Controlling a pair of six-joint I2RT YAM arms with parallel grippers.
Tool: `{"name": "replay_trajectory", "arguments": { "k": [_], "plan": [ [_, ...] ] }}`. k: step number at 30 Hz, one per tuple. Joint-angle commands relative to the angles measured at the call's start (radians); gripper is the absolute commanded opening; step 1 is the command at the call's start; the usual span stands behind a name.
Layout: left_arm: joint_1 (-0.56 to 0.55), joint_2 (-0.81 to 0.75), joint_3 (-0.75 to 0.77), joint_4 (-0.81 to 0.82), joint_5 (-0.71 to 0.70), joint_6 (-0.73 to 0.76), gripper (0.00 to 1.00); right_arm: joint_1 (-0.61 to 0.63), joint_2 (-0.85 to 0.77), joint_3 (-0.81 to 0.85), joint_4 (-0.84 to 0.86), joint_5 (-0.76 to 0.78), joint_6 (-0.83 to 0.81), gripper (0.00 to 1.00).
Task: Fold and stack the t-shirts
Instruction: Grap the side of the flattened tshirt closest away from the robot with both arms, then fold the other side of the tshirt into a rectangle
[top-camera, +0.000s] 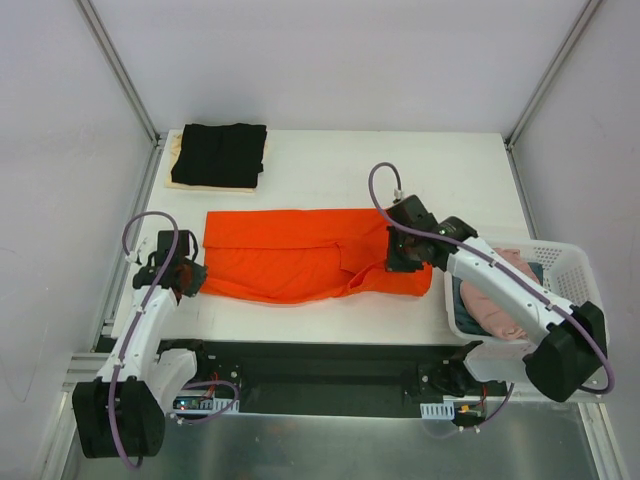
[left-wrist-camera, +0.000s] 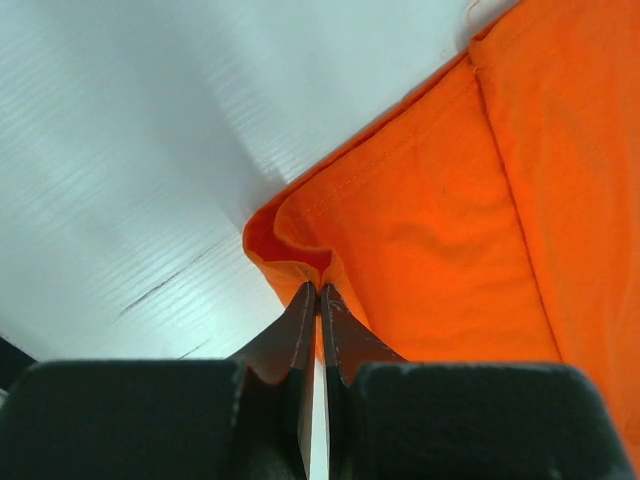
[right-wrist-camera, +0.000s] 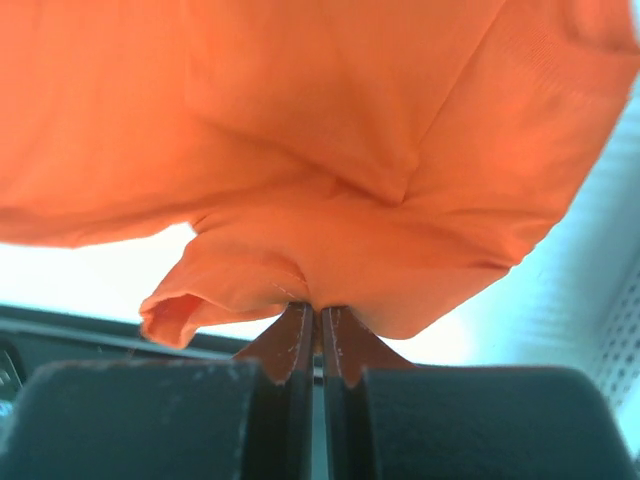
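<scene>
My left gripper (left-wrist-camera: 318, 290) is clenched on the orange shirt (top-camera: 290, 262) at its 9 o'clock corner. My right gripper (right-wrist-camera: 320, 308) is pinched tight on a bunched fold at its 3 o'clock end, and the shirt lies stretched across mid-table (top-camera: 400, 170) between them. A folded black shirt (top-camera: 218, 152) sits on a cream one (top-camera: 177, 160) at 11 o'clock, and the basket (top-camera: 572, 262) at 3 o'clock holds a pink shirt (top-camera: 500, 300).

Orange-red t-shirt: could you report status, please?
Left claw shut on orange-red cloth t-shirt, left edge. Right claw shut on its right end. Folded black cloth t-shirt lies apart.
</scene>
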Motion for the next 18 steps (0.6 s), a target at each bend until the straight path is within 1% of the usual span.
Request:
{"name": "replay_trajectory", "arguments": {
  "k": [1,9,13,18],
  "plan": [
    [-0.005,0.057,0.066,0.065,-0.031,-0.008,0.00,-0.060,0.066,0.103,-0.001,0.036,-0.022,0.01],
    [-0.006,0.192,0.148,0.124,-0.051,-0.015,0.00,-0.151,0.216,0.235,0.007,0.036,-0.079,0.01],
    [-0.003,0.259,0.188,0.140,-0.066,-0.012,0.00,-0.191,0.259,0.304,0.011,0.039,-0.117,0.01],
    [-0.003,0.313,0.227,0.157,-0.082,-0.006,0.00,-0.214,0.304,0.348,0.030,0.036,-0.180,0.01]
  ]
}}
